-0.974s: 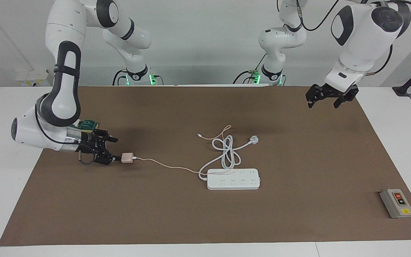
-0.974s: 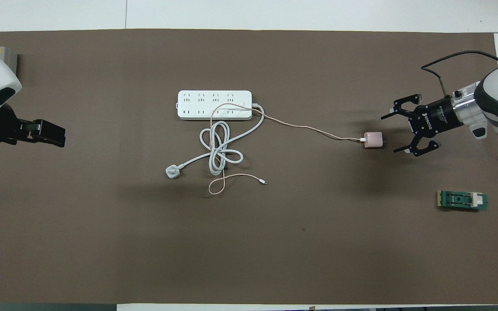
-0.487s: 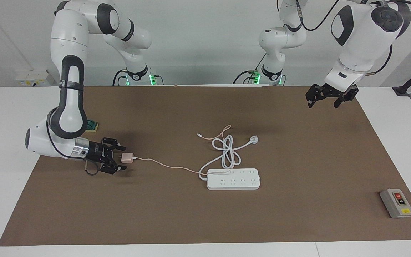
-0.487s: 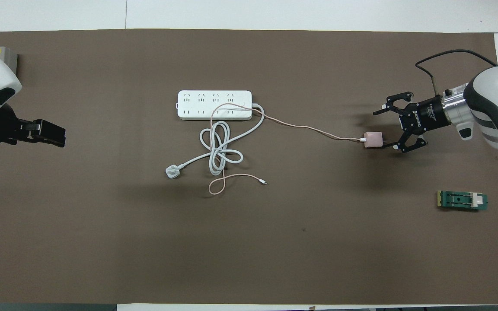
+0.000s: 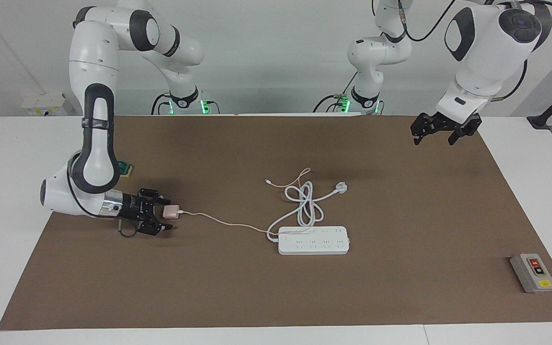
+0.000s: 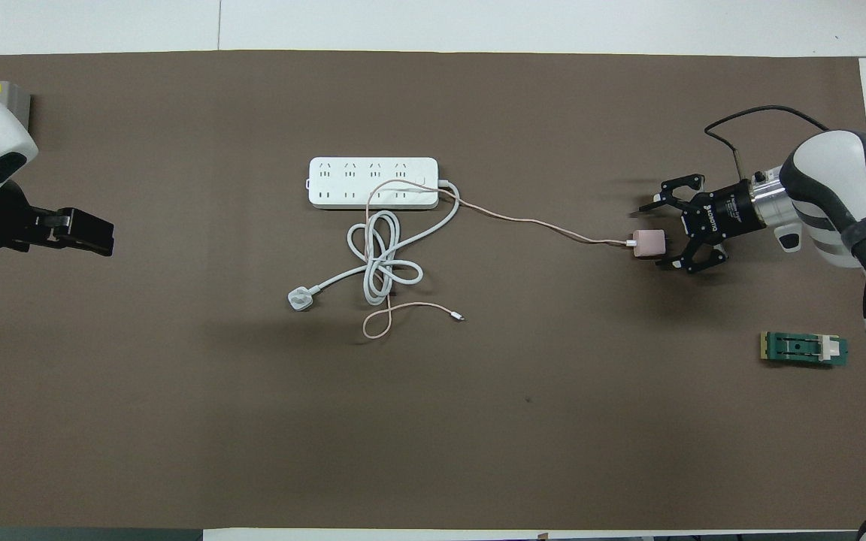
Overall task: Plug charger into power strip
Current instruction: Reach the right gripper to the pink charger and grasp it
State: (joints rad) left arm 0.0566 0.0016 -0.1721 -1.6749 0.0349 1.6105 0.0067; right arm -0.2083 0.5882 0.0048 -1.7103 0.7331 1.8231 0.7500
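Note:
The pale pink charger lies on the brown mat toward the right arm's end of the table. Its thin pink cable runs to and across the white power strip at mid-table. My right gripper is low at the mat and open, with a finger on each side of the charger. I cannot tell if they touch it. My left gripper is open and empty, waiting in the air over the left arm's end of the mat.
The strip's thick white cord with its round white plug is coiled beside the strip, nearer the robots. A grey button box sits at the left arm's end. A green part lies near the right arm.
My right gripper has come down and slid forward until its open fingers stand on both sides of the charger. The charger and the left arm have not moved.

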